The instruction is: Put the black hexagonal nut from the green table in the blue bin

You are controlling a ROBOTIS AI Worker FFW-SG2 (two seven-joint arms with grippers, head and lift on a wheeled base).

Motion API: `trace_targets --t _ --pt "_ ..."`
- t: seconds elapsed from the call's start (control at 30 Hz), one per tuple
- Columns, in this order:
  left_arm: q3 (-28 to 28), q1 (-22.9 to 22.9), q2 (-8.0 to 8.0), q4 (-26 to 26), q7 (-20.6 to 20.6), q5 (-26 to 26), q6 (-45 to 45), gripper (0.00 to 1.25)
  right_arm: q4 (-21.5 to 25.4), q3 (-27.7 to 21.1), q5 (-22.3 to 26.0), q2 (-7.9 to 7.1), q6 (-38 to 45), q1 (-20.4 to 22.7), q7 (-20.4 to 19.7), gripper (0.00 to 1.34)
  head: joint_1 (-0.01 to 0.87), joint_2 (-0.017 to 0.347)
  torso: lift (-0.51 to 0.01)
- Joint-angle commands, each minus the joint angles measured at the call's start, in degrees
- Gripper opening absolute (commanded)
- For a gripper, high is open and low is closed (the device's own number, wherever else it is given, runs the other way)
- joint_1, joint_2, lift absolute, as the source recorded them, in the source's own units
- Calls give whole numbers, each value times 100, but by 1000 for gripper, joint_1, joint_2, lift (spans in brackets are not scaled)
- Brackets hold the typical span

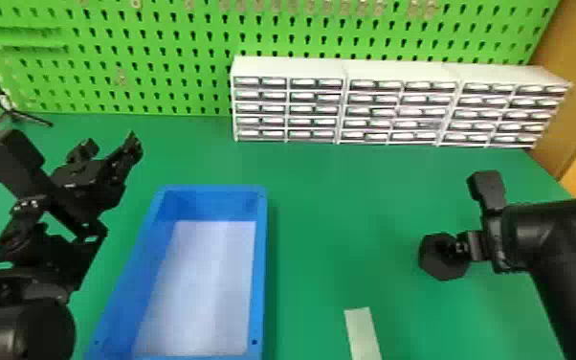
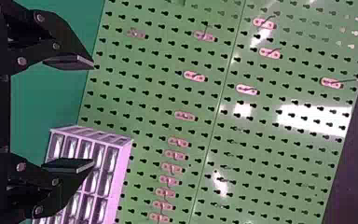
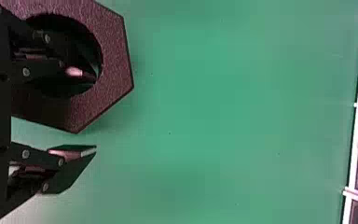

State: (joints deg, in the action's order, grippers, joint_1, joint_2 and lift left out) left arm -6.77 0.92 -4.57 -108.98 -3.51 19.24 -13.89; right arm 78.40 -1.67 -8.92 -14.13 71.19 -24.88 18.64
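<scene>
My right gripper, a black two-finger tool [image 1: 461, 246], is at the nut, fingers spread apart. In the right wrist view, one flat black finger [image 3: 81, 74] is within the nut's round hole; the other is outside its wall, with a visible gap. The nut is not clamped.

The large black hexagonal nut [image 1: 437, 273] lies on the right part of the smooth green table [image 1: 330, 215]. A pale flat strip [image 1: 362, 332] lies nearer, between nut and bin.

The rectangular blue bin with a pale floor [image 1: 262, 268] stands left of the strip. My black left gripper [image 1: 111, 143] is raised left of the bin's far end, fingers apart, nothing between them.

At the far edge, a row of white multi-drawer cabinets [image 1: 292, 67] stands before a green perforated pegboard [image 1: 158, 52]; small oblong fittings [image 2: 185, 115] are mounted on it. A thin black stand [image 1: 14, 114] occupies the far left; a wood-coloured panel [image 1: 569, 95] borders the right.
</scene>
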Motion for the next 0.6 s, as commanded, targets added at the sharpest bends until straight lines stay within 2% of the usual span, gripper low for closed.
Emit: trace_targets --t 0.0,0.13,0.27,0.57 --pt "0 -4 0 0 0 1 0 744 0 43 -31 7 0 -8 0 485 692 8 -97" --pt "0 5 0 0 0 1 0 744 0 105 -93 -2 9 -8 17 347 692 8 -97" --pt "0 -4 0 0 0 1 0 744 0 123 -172 7 18 -8 79 273 692 8 -97" --pt "0 5 0 9 0 9 0 744 0 70 -558 86 -35 -8 378 272 692 8 -97"
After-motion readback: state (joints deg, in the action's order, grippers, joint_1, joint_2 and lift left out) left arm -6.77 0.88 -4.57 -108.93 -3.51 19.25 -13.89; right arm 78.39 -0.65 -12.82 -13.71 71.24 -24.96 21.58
